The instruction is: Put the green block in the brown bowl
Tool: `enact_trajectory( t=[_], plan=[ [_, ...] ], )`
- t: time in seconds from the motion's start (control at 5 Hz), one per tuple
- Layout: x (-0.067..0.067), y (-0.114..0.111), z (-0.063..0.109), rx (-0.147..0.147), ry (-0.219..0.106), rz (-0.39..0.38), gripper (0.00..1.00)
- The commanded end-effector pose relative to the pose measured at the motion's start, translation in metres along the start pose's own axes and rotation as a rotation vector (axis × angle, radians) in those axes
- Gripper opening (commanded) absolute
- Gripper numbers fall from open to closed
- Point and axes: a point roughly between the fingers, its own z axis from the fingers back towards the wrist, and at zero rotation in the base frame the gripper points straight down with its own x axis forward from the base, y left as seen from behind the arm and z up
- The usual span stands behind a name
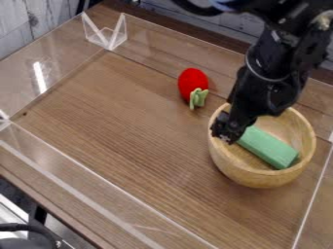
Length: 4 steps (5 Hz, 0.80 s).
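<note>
The green block point(271, 148) lies flat inside the brown bowl point(247, 177), stretched from the middle toward the right wall. My gripper point(232, 126) hangs over the bowl's left rim, pointing steeply down, lifted a little off the block's left end. Its black fingers stand apart with nothing between them, and the block is free of them. The dark arm rises from there to the upper right and hides the bowl's far rim.
A small red rounded object with a green stem point(194, 85) lies on the wooden table left of the bowl. Clear acrylic walls point(104, 34) fence the table on the left, front and back. The bowl sits close to the right wall.
</note>
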Motion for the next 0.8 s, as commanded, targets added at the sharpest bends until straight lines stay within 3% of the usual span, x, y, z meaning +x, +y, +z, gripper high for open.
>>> enact_trajectory(
  t=[0.0, 0.2, 0.6],
  plan=[
    [-0.012, 0.02, 0.034, 0.074, -0.028, 0.033, 1.0],
    [-0.014, 0.027, 0.043, 0.091, -0.034, 0.054, 1.0],
    [-0.003, 0.027, 0.024, 0.052, -0.033, 0.098, 1.0]
  ],
)
